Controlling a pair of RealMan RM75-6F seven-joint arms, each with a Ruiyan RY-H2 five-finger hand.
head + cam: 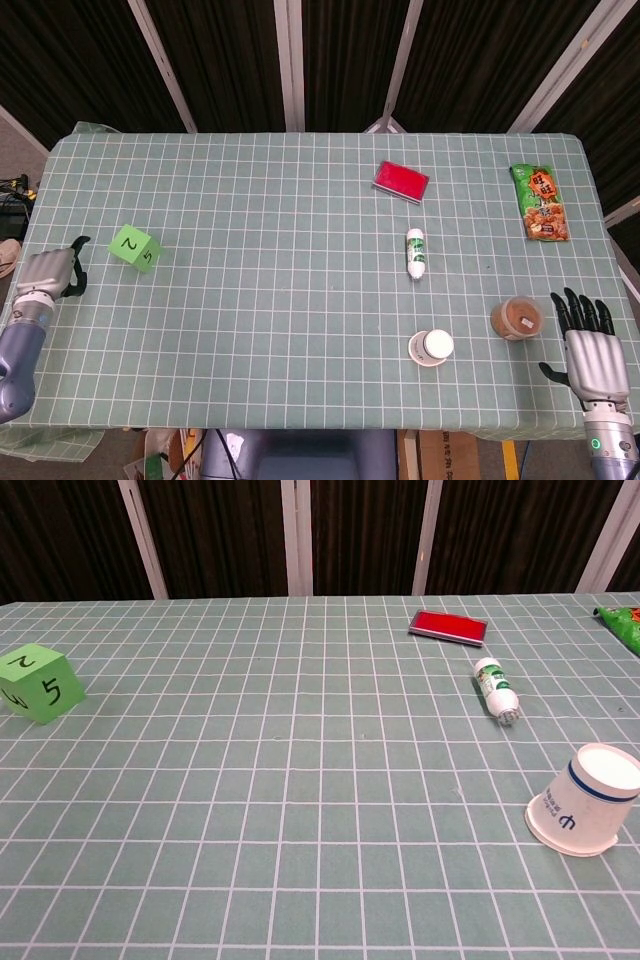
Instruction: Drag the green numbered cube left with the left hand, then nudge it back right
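Note:
The green numbered cube [135, 247] sits on the checked tablecloth near the left side, showing a 2 on top and a 5 on its front; the chest view has the cube [40, 684] at its far left. My left hand [50, 272] hovers at the table's left edge, a short gap left of the cube and not touching it, its dark fingers pointing toward the cube and holding nothing. My right hand [592, 350] lies at the front right corner with fingers spread and empty. Neither hand appears in the chest view.
A red flat box [401, 181] lies at the back middle, a small white bottle [415, 253] on its side below it. An upside-down paper cup [431, 347], a brown-filled cup [517, 318] and a green snack bag [541, 203] occupy the right side.

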